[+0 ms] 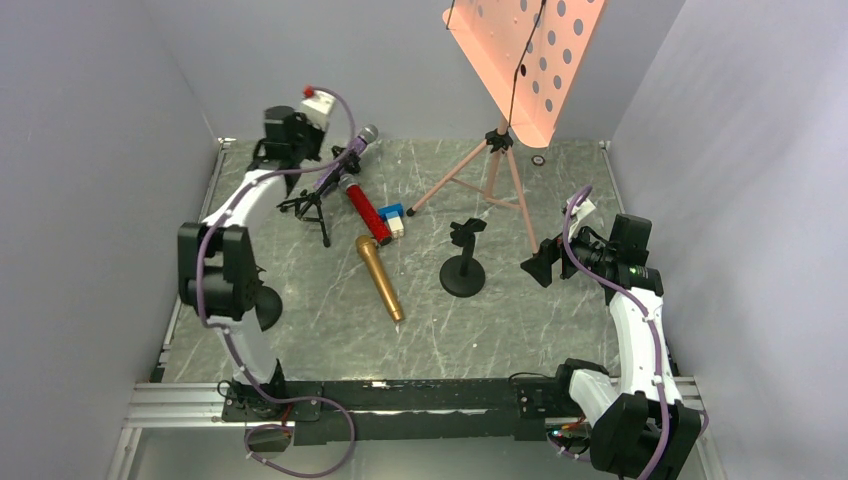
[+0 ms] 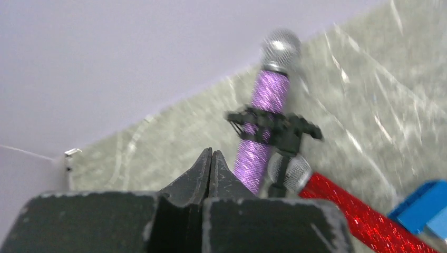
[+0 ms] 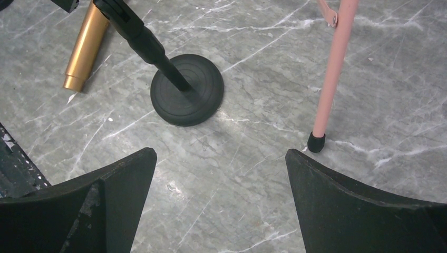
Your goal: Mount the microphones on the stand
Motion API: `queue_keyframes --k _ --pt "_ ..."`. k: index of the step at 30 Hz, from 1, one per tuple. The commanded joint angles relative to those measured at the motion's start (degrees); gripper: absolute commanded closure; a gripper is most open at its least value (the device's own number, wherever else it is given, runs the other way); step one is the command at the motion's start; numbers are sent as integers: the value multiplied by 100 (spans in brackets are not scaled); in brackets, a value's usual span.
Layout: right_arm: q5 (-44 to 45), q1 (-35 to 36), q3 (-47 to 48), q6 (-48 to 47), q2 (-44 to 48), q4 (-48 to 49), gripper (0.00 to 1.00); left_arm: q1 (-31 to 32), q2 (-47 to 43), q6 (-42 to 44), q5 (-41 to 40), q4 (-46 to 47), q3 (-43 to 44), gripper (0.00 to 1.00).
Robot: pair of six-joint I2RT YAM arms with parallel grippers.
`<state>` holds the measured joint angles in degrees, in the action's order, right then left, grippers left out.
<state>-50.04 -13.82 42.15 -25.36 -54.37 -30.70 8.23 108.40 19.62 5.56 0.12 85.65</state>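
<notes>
The purple microphone (image 1: pixel 347 158) (image 2: pixel 270 94) sits tilted in the black clip (image 2: pixel 274 126) of a small tripod stand (image 1: pixel 310 205) at the back left. My left gripper (image 2: pixel 211 153) is shut on nothing, just left of the purple handle and apart from it. The red microphone (image 1: pixel 367 212) (image 2: pixel 358 208) lies on the table by that stand, its mesh head (image 2: pixel 290 171) near the clip post. The gold microphone (image 1: pixel 380 278) (image 3: pixel 87 45) lies mid-table. A round-base stand (image 1: pixel 463 262) (image 3: pixel 187 97) is empty. My right gripper (image 1: pixel 540 265) (image 3: pixel 220 155) hangs wide open above bare table near it.
A small blue-and-white block (image 1: pixel 393 220) (image 2: pixel 421 203) lies beside the red microphone. A pink music stand (image 1: pixel 490 170) with a perforated desk (image 1: pixel 530 60) rises at the back; one leg (image 3: pixel 329 79) ends near my right fingers. Grey walls close in on three sides.
</notes>
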Motion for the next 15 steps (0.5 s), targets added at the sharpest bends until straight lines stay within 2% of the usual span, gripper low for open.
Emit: queue_keyframes --k 1,6,8,10,12,13,15 --pt "-95 20 180 -107 54 18 0 -418 -618 -683 954 1639 -519 100" --pt "-69 25 158 -86 55 55 0 -687 -644 -1073 1447 1996 -815 100" --pt "-72 20 153 -86 41 57 0 -680 -595 -1025 1830 1797 -677 100" --pt "-76 16 160 -86 27 55 0 -609 -420 -911 1976 1123 -244 81" --pt "-76 20 162 -88 22 55 0 -462 -252 -657 1740 503 110 66" --pt "-69 21 162 -90 21 55 0 -368 -191 -524 1544 323 194 60" --pt "-59 20 153 -89 17 62 0 -208 -59 -340 1177 45 314 55"
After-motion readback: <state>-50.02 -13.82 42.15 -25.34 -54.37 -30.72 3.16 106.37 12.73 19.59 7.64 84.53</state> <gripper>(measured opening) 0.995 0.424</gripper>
